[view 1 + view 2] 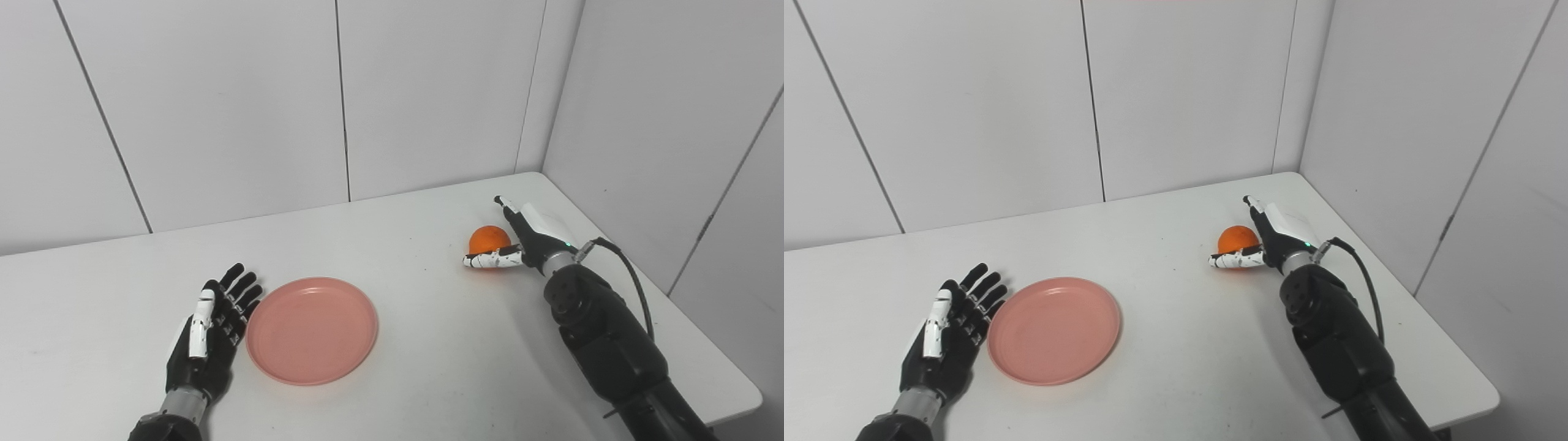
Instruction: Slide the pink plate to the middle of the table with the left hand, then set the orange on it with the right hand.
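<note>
Pink plate (pixel 312 331) flat on white table (pixel 429 343), near-left of centre | left hand (pixel 211 331) just beside plate's left rim, fingers spread, holding nothing | orange (pixel 488 238) far right, cupped by right hand (pixel 520 242), thumb in front; grip not confirmable.

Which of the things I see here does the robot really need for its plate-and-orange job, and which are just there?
Needed for the job:
- pink plate, empty, by the left hand
- orange, on the table at the right hand
- left hand, open beside the plate
- right hand, open around the orange

Just there:
- white table
- black cable on the right arm
- wall panels
</note>
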Action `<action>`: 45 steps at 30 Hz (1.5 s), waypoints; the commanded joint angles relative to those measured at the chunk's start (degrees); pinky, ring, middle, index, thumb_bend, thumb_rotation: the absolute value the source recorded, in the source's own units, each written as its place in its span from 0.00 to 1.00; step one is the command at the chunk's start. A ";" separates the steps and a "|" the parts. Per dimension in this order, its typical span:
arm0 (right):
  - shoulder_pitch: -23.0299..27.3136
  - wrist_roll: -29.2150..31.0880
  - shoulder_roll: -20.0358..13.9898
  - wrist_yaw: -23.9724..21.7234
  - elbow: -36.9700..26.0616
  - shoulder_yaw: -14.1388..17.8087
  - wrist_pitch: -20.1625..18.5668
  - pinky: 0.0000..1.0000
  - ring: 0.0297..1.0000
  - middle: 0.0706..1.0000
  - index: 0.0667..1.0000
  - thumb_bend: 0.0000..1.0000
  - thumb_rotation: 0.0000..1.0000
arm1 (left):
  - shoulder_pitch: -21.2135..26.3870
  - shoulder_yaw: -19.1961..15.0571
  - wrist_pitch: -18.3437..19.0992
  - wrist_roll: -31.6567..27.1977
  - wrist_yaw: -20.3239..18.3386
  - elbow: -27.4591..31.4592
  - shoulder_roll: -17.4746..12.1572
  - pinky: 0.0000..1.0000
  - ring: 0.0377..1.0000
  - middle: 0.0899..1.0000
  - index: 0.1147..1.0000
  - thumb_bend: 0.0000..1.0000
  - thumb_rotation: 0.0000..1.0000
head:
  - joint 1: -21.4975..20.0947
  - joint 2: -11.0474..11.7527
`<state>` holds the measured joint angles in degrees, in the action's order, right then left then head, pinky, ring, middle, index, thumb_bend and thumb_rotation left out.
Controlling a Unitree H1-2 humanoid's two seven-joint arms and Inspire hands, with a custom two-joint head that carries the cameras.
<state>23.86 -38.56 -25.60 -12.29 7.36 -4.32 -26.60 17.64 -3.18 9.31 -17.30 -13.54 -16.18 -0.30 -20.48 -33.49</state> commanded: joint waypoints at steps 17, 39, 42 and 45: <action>5.02 3.27 -1.43 2.74 3.83 -0.86 1.61 0.74 0.88 0.94 0.95 0.96 0.44 | -0.64 0.50 2.06 0.83 0.44 1.04 -0.74 0.92 0.88 0.88 0.85 0.34 1.00 | 0.15 -0.45; 5.66 5.68 -1.55 7.22 7.69 -1.34 5.28 0.60 0.67 0.72 0.74 0.79 0.23 | -0.69 0.35 2.37 0.61 0.39 1.35 -0.72 0.92 0.89 0.88 0.85 0.35 1.00 | 0.22 -0.75; 5.65 5.82 -1.74 8.56 8.47 -1.60 6.60 0.54 0.60 0.64 0.67 0.75 0.18 | -0.70 0.33 2.54 0.71 0.63 1.45 -0.66 0.91 0.89 0.88 0.85 0.35 1.00 | 0.22 -0.75; 5.60 6.07 -1.74 8.95 8.49 -1.69 6.74 0.44 0.49 0.53 0.52 0.58 0.14 | -0.72 0.40 2.40 0.82 0.64 1.45 -0.63 0.91 0.88 0.88 0.85 0.35 1.00 | 0.49 -0.93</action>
<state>26.52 -32.43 -25.77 -5.04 17.20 -6.53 -21.96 17.03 -2.85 10.49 -16.80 -13.44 -14.71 -0.75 -20.04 -34.45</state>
